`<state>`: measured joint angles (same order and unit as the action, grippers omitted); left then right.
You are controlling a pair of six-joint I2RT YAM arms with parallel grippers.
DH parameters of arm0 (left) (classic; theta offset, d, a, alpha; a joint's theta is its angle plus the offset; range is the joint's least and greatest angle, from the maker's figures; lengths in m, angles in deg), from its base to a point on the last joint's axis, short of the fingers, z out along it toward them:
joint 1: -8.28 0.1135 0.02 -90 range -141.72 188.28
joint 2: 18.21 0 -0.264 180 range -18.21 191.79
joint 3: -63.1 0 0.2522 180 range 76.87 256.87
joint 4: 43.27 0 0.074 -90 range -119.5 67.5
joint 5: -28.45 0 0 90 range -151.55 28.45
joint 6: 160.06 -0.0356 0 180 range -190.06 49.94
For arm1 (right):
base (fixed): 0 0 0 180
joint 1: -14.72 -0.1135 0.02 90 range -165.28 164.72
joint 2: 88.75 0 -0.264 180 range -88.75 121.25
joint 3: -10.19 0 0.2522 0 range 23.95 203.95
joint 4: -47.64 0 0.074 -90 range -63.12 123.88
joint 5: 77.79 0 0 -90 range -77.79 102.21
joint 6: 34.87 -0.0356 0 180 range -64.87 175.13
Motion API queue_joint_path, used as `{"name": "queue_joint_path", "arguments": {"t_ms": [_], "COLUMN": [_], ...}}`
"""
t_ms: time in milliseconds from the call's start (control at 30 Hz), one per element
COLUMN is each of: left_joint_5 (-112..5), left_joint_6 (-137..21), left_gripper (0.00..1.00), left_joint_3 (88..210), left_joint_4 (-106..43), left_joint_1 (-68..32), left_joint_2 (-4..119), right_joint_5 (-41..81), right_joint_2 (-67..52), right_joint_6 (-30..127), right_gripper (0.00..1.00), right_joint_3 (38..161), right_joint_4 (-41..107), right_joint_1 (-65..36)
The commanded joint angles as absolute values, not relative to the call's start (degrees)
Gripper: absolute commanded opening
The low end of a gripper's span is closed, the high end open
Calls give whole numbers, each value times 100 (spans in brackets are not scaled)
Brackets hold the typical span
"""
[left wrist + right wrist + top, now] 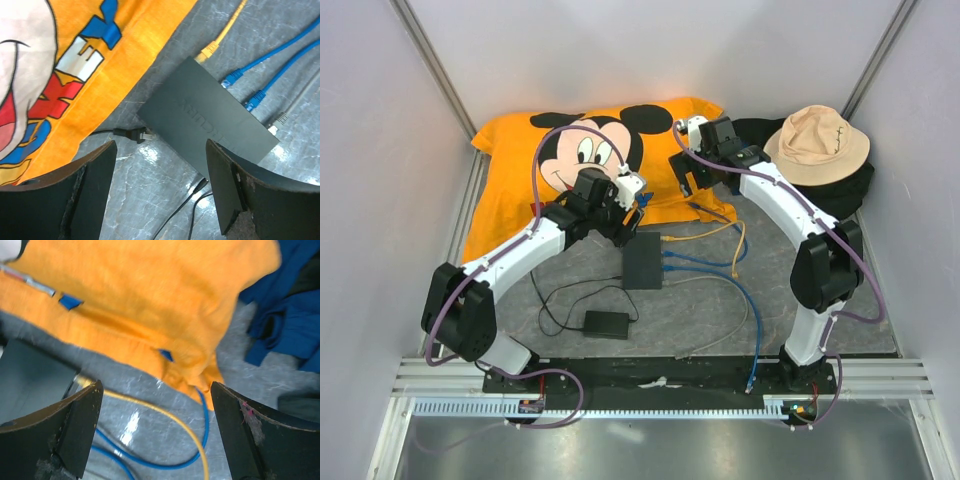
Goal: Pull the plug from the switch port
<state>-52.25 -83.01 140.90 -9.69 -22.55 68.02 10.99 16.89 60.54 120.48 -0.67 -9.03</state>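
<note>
Switch: flat matte black rectangular box (642,260), centre of the top view, lying flat on the tabletop.
Plugs at its right edge: four, namely one yellow plug (210,49), two blue plugs (232,79), one grey plug (277,121).
Surface: grey marbled tabletop (700,310), smooth and glossy.
Room: plain white wall panels (380,150).
Cloth: soft orange printed fabric (510,190), upper left.
Left gripper (161,150): fingers wide apart, empty, above the switch.
Right gripper (156,390): fingers apart, empty.
</note>
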Motion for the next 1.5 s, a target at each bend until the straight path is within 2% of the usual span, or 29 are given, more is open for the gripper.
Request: {"name": "queue_joint_path", "arguments": {"t_ms": [0, 233, 267, 433, 533, 567, 633, 667, 800, 1067, 1267, 1467], "left_joint_5": [-4820, -4319, -4266, -3985, -3818, -3800, -3800, -3800, -3835, -3940, -3932, -4072], "left_joint_6": [-8193, -7665, -7621, -7542, -7524, -7507, -7480, -7454, -7331, -7278, -7296, -7260], "left_gripper": [80, 74, 71, 64, 45, 26, 4, 2, 2, 2, 2, 2], "left_joint_3": [13962, 13462, 13365, 13162, 13171, 13206, 13250, 13285, 13329, 13355, 13294, 13145], "left_joint_4": [-1114, -1192, -1210, -1245, -1289, -1324, -1333, -1342, -1377, -1395, -1386, -1342], "left_joint_1": [-2240, -2240, -2249, -2240, -2249, -2249, -2249, -2249, -2249, -2257, -2372, -2442], "left_joint_2": [6642, 6695, 6695, 6826, 6950, 7046, 7161, 7283, 7538, 7917, 8031, 8058], "right_joint_5": [1755, 3082, 3241, 3515, 3699, 3899, 4085, 4164, 4183, 4745, 5079, 5194], "right_joint_2": [1601, 2049, 2067, 2339, 2629, 2691, 2875, 2945, 3410, 4202, 4598, 5090], "right_joint_6": [6452, 6937, 6972, 6998, 7051, 7103, 7148, 7139, 7078, 7086, 7192, 7647], "right_gripper": [98, 98, 98, 98, 98, 98, 98, 97, 83, 73, 70, 63], "right_joint_3": [12001, 12002, 11958, 11825, 11921, 11939, 12009, 12045, 12343, 12660, 13011, 13276], "right_joint_4": [-268, -963, -954, -937, -998, -1033, -1095, -1121, -1183, -1262, -1297, -1912], "right_joint_1": [-866, -866, -866, -901, -892, -901, -892, -910, -892, -875, -708, -629]}}
